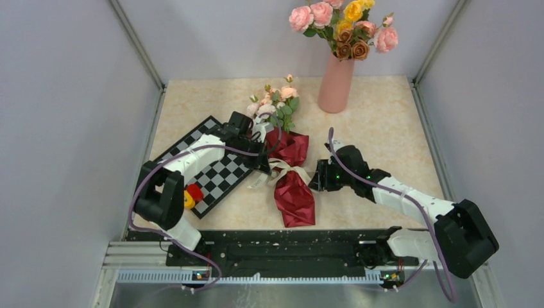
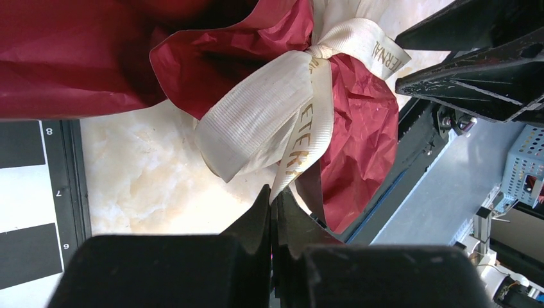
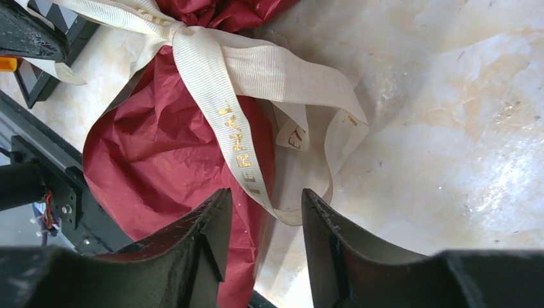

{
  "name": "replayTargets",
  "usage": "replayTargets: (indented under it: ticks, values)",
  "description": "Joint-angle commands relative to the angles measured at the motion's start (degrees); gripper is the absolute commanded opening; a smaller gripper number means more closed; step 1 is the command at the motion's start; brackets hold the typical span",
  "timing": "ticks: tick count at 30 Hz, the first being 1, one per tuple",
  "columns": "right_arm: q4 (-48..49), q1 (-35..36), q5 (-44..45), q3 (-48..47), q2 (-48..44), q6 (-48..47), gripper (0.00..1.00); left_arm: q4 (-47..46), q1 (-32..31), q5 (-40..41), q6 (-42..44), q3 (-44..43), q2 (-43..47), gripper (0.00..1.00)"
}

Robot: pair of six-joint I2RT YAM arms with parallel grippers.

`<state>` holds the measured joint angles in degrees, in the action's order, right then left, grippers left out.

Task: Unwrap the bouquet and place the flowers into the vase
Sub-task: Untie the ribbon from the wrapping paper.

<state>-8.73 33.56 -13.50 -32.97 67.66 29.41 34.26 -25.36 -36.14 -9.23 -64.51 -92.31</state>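
The bouquet [image 1: 294, 192] lies on the table in dark red crinkled paper [image 2: 359, 128], its flowers [image 1: 276, 102] pointing toward the back. A cream ribbon [image 2: 269, 115] is tied in a bow round its middle [image 3: 256, 70]. My left gripper [image 2: 276, 196] is shut on one thin ribbon tail, just left of the bow [image 1: 262, 163]. On the bouquet's right side, my right gripper [image 3: 264, 199] stands open, with a ribbon loop hanging between its fingertips [image 1: 315, 183]. The salmon-pink vase [image 1: 336, 83] stands upright at the back, apart from both grippers.
Larger pink, yellow and brown roses [image 1: 340, 25] fill the vase. A checkerboard [image 1: 212, 167] lies on the left under my left arm, with a small red and yellow object [image 1: 191, 194] on its near corner. A black rail [image 1: 276, 247] runs along the near edge.
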Motion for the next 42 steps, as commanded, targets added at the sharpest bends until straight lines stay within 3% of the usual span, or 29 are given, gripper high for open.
replayTargets:
  ticks: [1, 6, 13, 23, 42]
  values:
    - [2.67, -0.43, -2.57, -1.1, 0.75, 1.08, 0.42, -0.97, 0.4, 0.12, 1.15, -0.92, 1.76, 0.0]
    - [2.84, -0.43, -2.79, -0.6, 0.4, 1.27, 0.32, -0.88, 0.45, 0.39, 1.15, -0.82, 2.11, 0.0]
    - [0.98, -0.47, -2.15, -3.54, 0.12, -0.29, 0.0, -0.51, 0.51, 0.92, 1.51, -0.88, 2.54, 0.0]
    - [-4.91, -0.4, 3.84, -17.94, 7.42, -9.35, 0.0, -0.64, 0.49, 0.26, 1.28, -0.89, 2.59, 0.0]
    - [-0.54, 0.8, 11.27, -41.81, 31.07, -18.91, 0.0, -1.77, 0.76, -1.3, 0.34, -0.57, 2.58, 0.0]
